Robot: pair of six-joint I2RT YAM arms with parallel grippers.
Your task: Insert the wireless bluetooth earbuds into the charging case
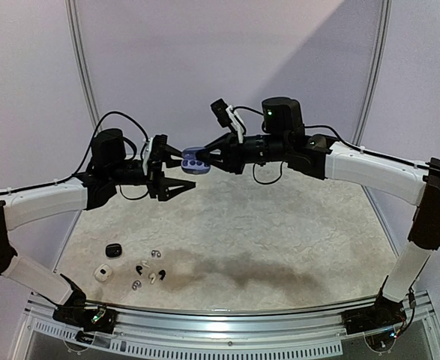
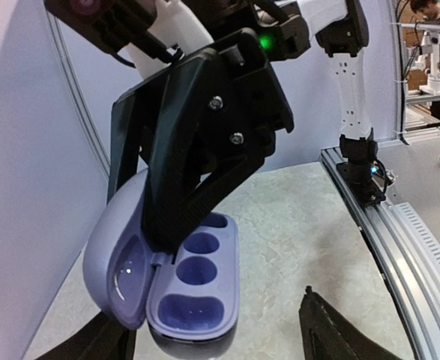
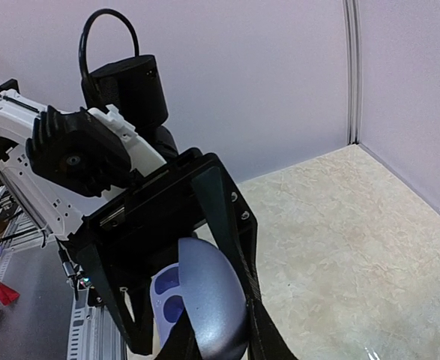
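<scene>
as overhead shows, earbuds (image 1: pixel 140 268) lie scattered

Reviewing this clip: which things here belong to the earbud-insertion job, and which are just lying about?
Job: open lavender plastic charging case in the right arm's fingers; tiny black, white and grey earbuds scattered on the table.
Lying about, seemingly: small black pebble-shaped case; small white pebble-shaped case.

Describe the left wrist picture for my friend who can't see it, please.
A black right gripper holds an open lavender charging case in the air, its earbud slots empty. Below lies a pale speckled table.
</scene>
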